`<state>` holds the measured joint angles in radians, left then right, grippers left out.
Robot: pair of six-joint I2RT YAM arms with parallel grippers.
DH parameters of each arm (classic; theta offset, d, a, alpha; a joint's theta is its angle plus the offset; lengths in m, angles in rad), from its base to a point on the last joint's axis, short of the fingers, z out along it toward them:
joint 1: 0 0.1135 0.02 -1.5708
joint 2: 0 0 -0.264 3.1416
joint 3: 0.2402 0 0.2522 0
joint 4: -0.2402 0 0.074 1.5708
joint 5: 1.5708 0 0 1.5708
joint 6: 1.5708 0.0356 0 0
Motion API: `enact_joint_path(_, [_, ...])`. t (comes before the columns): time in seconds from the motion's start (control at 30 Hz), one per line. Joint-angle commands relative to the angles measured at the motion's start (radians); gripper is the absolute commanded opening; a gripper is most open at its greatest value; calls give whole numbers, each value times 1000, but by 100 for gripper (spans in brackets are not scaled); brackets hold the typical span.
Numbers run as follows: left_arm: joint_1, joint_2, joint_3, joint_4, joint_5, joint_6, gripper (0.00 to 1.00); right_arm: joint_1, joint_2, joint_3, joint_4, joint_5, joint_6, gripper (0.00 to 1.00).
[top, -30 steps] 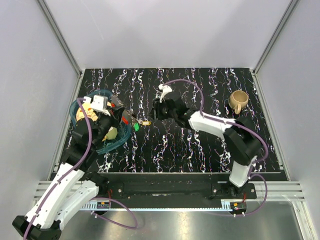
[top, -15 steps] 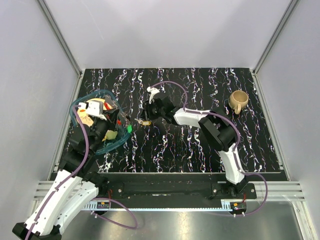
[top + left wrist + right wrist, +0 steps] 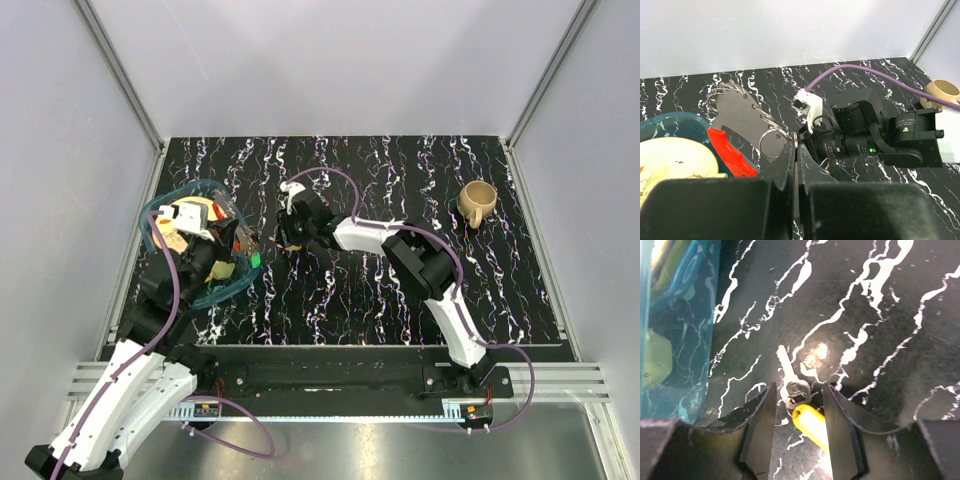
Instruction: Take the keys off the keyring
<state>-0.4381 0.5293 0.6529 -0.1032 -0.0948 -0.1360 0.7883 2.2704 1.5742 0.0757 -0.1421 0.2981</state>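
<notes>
Since a second ago the right arm (image 3: pixel 420 262) has swung left across the worktop (image 3: pixel 400 165), bringing its jaws from the middle to a spot just beside the left jaws. The left arm (image 3: pixel 165 290) has drawn back a little toward the teal bowl (image 3: pixel 670 129) and has hardly shifted in the last half second. The mug (image 3: pixel 477 201) stays at the far right.

The left jaws are fully closed, pinching the right edge of the keyring (image 3: pixel 771 143). In the left wrist view its wire loop sticks out to the left of the tips. Its red piece (image 3: pixel 732 154) lies beside the loop, with its long axis slanting from upper left to lower right, by the bowl's rim.

The right jaws stand about half open and hold nothing. The head of the silver key (image 3: pixel 786 365) sits between them with a sliver of gap on each side. The key's long axis runs almost straight away from that wrist camera, and the blade points up and slightly left. A yellow key (image 3: pixel 810 421) slants off below its head toward the lower right.

Only the right wrist view shows these two keys clearly; from above the right jaws cover them. Only the overhead view shows the green key (image 3: pixel 256 259), just beside the left jaws at the bowl's edge. I cannot tell whether the silver key rests on the worktop or hangs.
</notes>
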Motion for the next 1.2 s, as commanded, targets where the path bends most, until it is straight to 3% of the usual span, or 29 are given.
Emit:
enact_joint_path(0.0, [2, -31, 2, 80, -33, 15, 0, 40, 31, 27, -30, 32, -25, 48])
enact_joint_path(0.23, [2, -37, -2, 79, -34, 13, 0, 54, 17, 21, -122, 169, -34, 33])
enact_joint_path(0.33, [2, -31, -6, 92, -20, 3, 0, 54, -20, -12, -157, 264, -68, 16])
enact_joint_path(0.37, [2, -28, 1, 91, -16, 3, 0, 54, -29, -23, -177, 292, -79, 0])
enact_joint_path(0.47, [2, -9, 16, 80, -2, -2, 0, 49, -96, -109, -165, 371, -93, 0])
enact_joint_path(0.6, [2, 34, 39, 85, 4, -14, 0, -23, -228, -257, -136, 363, -42, 0])
enact_joint_path(0.87, [2, 335, 203, 20, 82, -47, 0, -240, -463, -476, -94, 354, 18, 0])
enact_joint_path(1.17, [-62, 695, 404, -16, 158, -86, 0, -400, -548, -575, -145, 407, 44, 0])
